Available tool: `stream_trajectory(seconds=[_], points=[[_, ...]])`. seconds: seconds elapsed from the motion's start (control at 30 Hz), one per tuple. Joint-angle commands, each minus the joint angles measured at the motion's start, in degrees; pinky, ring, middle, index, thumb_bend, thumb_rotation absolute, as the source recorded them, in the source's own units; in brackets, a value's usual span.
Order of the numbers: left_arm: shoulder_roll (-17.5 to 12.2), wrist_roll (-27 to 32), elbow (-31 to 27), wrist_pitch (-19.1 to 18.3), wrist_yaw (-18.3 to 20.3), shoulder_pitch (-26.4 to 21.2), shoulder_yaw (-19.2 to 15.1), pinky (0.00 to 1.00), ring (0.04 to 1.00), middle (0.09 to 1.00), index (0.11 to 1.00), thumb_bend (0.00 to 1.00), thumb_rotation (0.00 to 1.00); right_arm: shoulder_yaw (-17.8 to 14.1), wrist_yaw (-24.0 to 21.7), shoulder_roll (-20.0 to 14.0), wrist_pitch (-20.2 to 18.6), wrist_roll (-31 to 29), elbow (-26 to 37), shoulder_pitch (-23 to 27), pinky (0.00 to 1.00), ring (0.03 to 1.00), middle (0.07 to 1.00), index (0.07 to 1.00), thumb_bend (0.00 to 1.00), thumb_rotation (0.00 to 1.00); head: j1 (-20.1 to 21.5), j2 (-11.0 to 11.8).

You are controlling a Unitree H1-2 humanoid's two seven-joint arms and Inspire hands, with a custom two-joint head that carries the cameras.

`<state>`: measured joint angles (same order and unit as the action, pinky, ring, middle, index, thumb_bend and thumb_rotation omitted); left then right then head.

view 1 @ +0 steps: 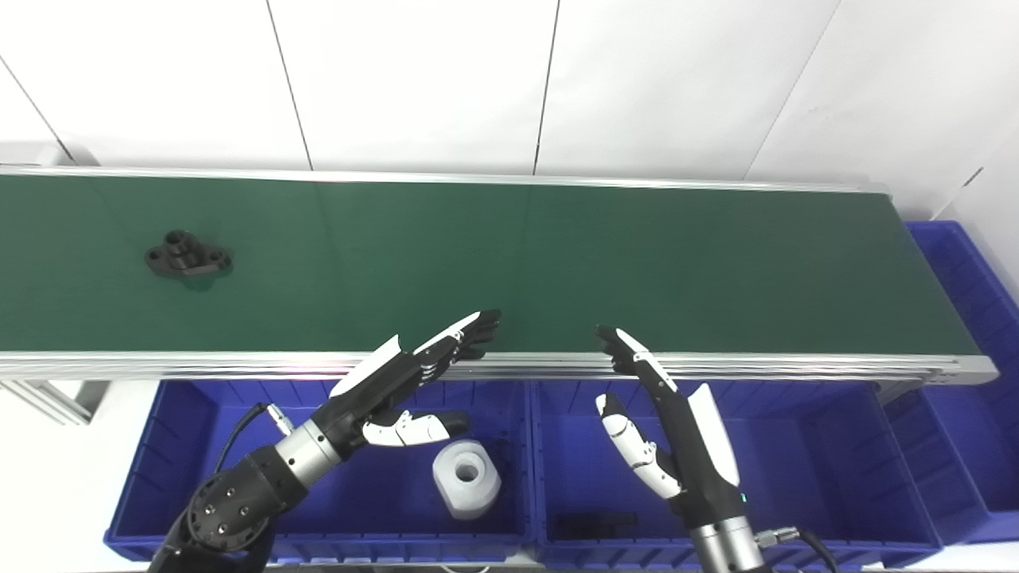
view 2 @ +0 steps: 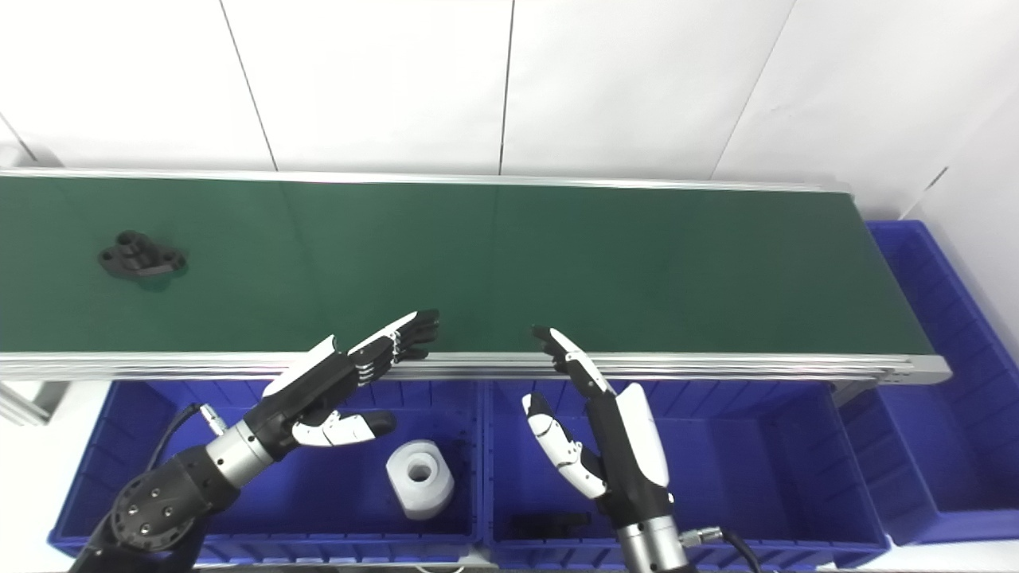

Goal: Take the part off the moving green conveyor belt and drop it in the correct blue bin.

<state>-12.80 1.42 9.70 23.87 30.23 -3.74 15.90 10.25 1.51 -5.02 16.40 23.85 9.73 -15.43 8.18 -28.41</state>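
A black flanged part (view 1: 188, 259) lies on the green conveyor belt (view 1: 557, 263) at its left end; it also shows in the right eye view (view 2: 142, 257). My left hand (view 1: 398, 382) is open and empty, fingers stretched over the belt's near rail above the left blue bin (view 1: 159, 446). My right hand (view 1: 661, 422) is open and empty, fingertips at the near rail above the middle blue bin (view 1: 796, 446). Both hands are far to the right of the part.
A white cylindrical part (view 1: 466, 478) sits in the left bin. A black part (view 1: 597, 524) lies in the middle bin. Another blue bin (view 1: 971, 318) stands at the belt's right end. A white wall runs behind the belt.
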Motion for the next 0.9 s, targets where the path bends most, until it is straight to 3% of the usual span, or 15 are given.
stream_trajectory(seconds=[0.0,0.1,0.2,0.4,0.87], points=[[0.3,-1.7,1.9,2.9,-1.2,-0.9,0.5,0.91,0.958,0.987,0.977,0.38,0.66,-0.1,1.9,-0.5,5.2,-0.5,-1.8,-0.5,0.82,0.866,0.888,0.879,0.36,0.83,-0.2,1.4],[0.7,-3.0,3.0,3.0,-2.3,-1.3,0.9,0.89,0.944,0.971,0.95,0.4,0.6,-0.1,3.2,-0.4,7.1,-0.2,-4.4,-0.3,0.8,0.858,0.88,0.866,0.33,0.75,-0.6,4.1],[1.0,-2.6,3.0,3.0,-2.6,-1.8,0.8,0.88,0.933,0.959,0.934,0.41,0.52,-0.1,3.8,-0.3,7.6,0.2,-5.1,0.2,0.81,0.864,0.876,0.857,0.31,0.68,-0.7,4.4],[0.9,-2.9,1.4,3.0,-3.2,-2.3,0.9,0.85,0.915,0.954,0.93,0.41,0.5,0.0,3.1,-0.4,6.0,0.0,-2.6,-0.1,0.82,0.87,0.882,0.86,0.29,0.67,-0.8,2.3],[0.8,-2.2,0.6,3.0,-3.1,-1.3,1.1,0.87,0.93,0.961,0.942,0.42,0.55,0.1,2.9,-0.4,5.9,0.2,-0.9,-1.6,0.82,0.871,0.887,0.868,0.28,0.7,-0.8,0.0]])
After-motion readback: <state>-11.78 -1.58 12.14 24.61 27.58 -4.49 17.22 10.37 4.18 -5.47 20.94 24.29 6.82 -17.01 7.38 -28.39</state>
